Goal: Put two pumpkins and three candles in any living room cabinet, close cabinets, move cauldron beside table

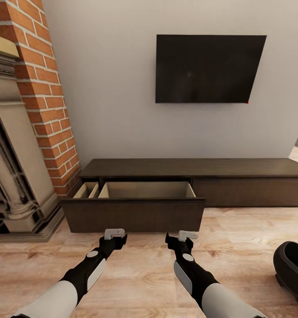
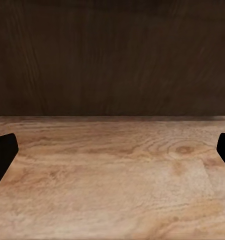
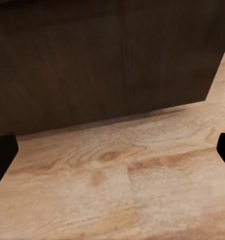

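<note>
The long dark brown cabinet [image 1: 197, 168] runs along the wall ahead. Its left drawer is pulled out, with the front panel [image 1: 133, 215] toward me and a pale beige interior [image 1: 147, 190] in which I see nothing. My left gripper [image 1: 114, 232] and right gripper [image 1: 185, 235] hover low over the floor just short of that panel, both open and holding nothing. In the wrist views, the dark fingertips [image 2: 2, 155] [image 3: 2, 155] stand far apart before the drawer front [image 2: 112, 55] [image 3: 102, 60]. The black cauldron [image 1: 294, 268] sits on the floor at the right edge, partly cut off. Pumpkins, candles and table are out of view.
A red brick chimney [image 1: 43, 88] with a carved stone fireplace surround [image 1: 16, 176] stands close on the left, its base next to the drawer's left end. A dark TV [image 1: 208, 68] hangs on the wall above the cabinet. Light wood floor [image 1: 144, 274] lies under both arms.
</note>
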